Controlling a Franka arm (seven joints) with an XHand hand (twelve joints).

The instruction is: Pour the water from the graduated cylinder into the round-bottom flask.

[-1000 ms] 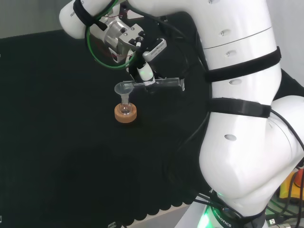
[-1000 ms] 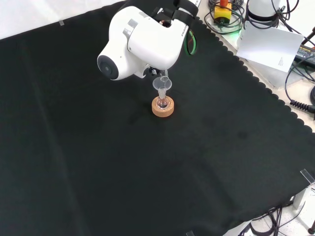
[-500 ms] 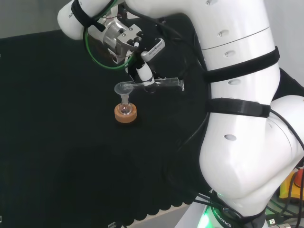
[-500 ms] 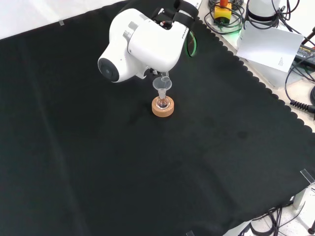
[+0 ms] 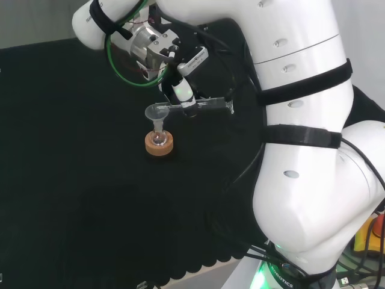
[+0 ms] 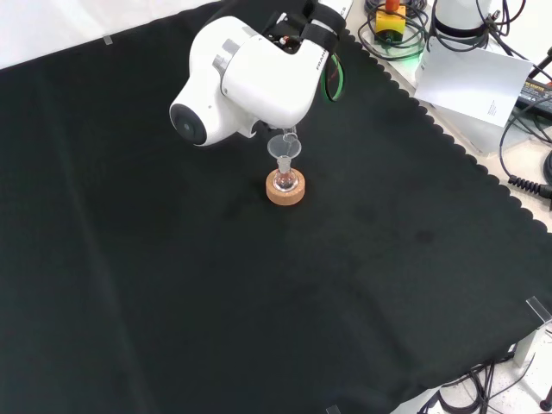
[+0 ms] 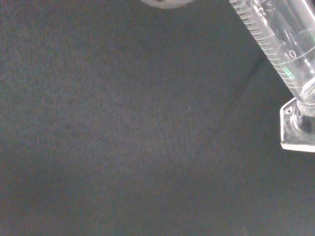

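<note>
In the head view the robot hand (image 5: 180,90) is grasping the cylinder (image 5: 201,106), its fingers curling round the clear tube near the middle; the cylinder is lying almost level above the cloth (image 5: 72,180), its foot pointing toward the arm's white links (image 5: 301,120) at the right and its mouth reaching over the funnel (image 5: 157,112) at the left; the mouth is sitting at the funnel's rim, though whether glass is touching glass I cannot tell. The funnel is standing upright in the neck of the flask (image 5: 159,138); the flask is resting in a cork ring (image 5: 159,146) on the black-clothed worktop. Green cable loops (image 5: 120,66) are hanging beside the wrist.

In the front view the flask (image 6: 285,181) and its cork ring (image 6: 285,191) are sitting near the middle of the upper cloth, the funnel (image 6: 285,151) rising above them; a big white link (image 6: 246,73) is standing just above and to the left of the funnel, covering most of the robot hand.

In the wrist view the cylinder (image 7: 280,44) is crossing one corner, its printed scale showing along the tube and its foot (image 7: 297,125) showing against the cloth (image 7: 123,137); whether any water is inside I cannot tell.
</note>
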